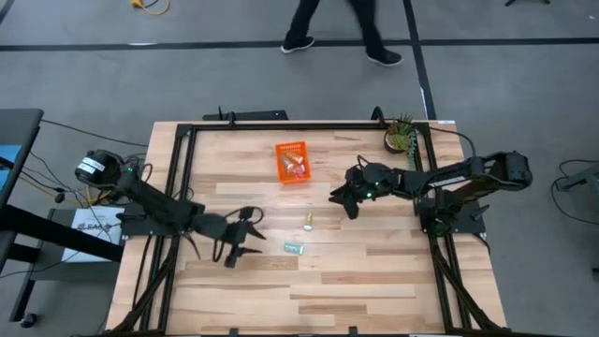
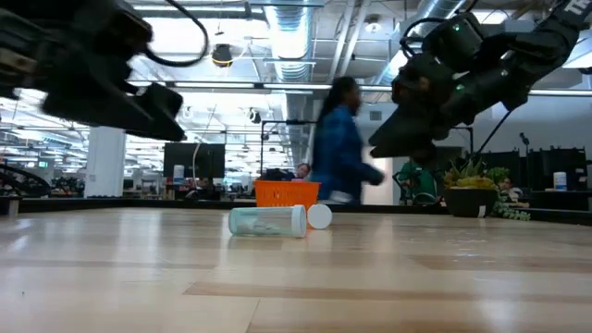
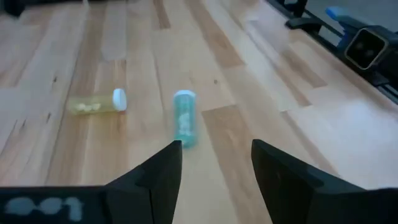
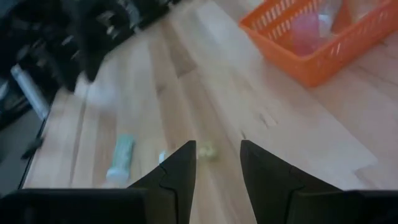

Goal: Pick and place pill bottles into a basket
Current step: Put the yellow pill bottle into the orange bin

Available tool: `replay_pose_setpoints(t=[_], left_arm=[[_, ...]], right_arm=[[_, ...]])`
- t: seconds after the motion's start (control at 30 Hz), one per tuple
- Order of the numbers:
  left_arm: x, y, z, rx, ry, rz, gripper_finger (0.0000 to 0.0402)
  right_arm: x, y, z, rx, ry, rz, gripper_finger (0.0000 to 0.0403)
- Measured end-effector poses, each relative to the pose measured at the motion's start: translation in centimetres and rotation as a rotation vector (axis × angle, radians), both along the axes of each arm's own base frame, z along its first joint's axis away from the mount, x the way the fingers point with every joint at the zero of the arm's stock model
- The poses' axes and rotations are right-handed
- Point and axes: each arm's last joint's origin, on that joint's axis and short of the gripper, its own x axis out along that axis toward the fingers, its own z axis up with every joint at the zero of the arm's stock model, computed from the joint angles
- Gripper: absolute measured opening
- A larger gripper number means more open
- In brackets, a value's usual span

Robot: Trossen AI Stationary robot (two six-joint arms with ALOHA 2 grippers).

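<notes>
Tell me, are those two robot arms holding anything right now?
No. The left gripper and right gripper both hang empty above the wooden table.

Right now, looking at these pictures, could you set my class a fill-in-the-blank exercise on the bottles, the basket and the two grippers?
1. The teal bottle lies on its ____ on the table.
2. The basket is coloured ____.
3. The gripper nearest the teal bottle is the ____ gripper.
4. Loose on the table lie ____ bottles, the other being the yellowish bottle.

Missing words: side; orange; left; two
</notes>
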Motion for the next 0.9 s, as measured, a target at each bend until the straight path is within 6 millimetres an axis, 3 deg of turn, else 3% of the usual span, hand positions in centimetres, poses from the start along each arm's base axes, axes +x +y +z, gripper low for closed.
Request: replay_pose_setpoints(t=[0.17,0.33,0.57,0.9], left_arm=[[-0.3,-1.6,0.3,0.03,-0.106,0.043,0.0183],[-0.4,-1.9,0.4,0.034,-0.118,0.052,0.0183],[-0.5,-1.9,0.1,0.133,-0.111,0.021,0.0183],[0.4,-0.2,0.4,0.121,-0.134,-0.016,0.0183]], right_arm=[[1.4,2.5,-0.5,-0.015,-0.09,0.071,0.0118],[2.0,5.4,-0.3,-0.098,-0.18,0.224,0.0118],[2.7,4.1,1.6,-0.316,-0.154,0.273,0.0118],[4.3,2.9,4.3,-0.544,0.221,0.497,0.0118]])
